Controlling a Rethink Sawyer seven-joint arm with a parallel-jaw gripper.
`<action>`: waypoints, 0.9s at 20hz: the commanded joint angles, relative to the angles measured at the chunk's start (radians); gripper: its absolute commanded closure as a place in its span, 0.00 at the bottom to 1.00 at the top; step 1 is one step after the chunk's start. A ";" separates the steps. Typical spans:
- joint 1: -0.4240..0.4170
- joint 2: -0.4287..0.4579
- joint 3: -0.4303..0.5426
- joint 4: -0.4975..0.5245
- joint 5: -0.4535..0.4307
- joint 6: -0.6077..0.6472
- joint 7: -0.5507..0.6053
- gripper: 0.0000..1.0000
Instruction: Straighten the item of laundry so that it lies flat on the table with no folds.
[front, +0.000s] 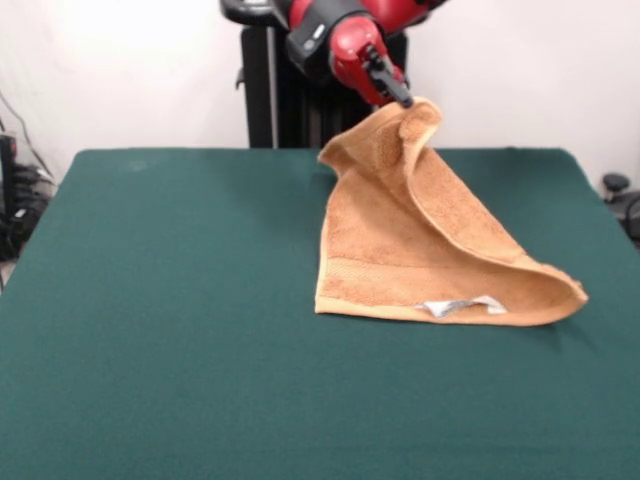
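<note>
The orange-tan terry towel (410, 240) is lifted by one corner above the dark green table (170, 300). My gripper (402, 100) is shut on that top corner, at the table's far side right of centre. The towel hangs down from it in a folded, tent-like drape. Its lower hem rests on the table, with the woven border band and the white care tag (460, 306) facing the camera. The right lower corner curls over on itself.
The robot's black pedestal (275, 90) stands behind the table's far edge. Cables and dark equipment (18, 200) sit off the left side, and a dark object (620, 195) lies off the right edge.
</note>
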 joint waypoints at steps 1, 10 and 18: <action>0.040 0.093 0.296 0.171 -0.030 -0.136 0.332 1.00; 0.060 0.077 0.314 0.173 -0.027 -0.186 0.326 1.00; 0.101 0.083 0.325 0.188 -0.027 -0.212 0.324 1.00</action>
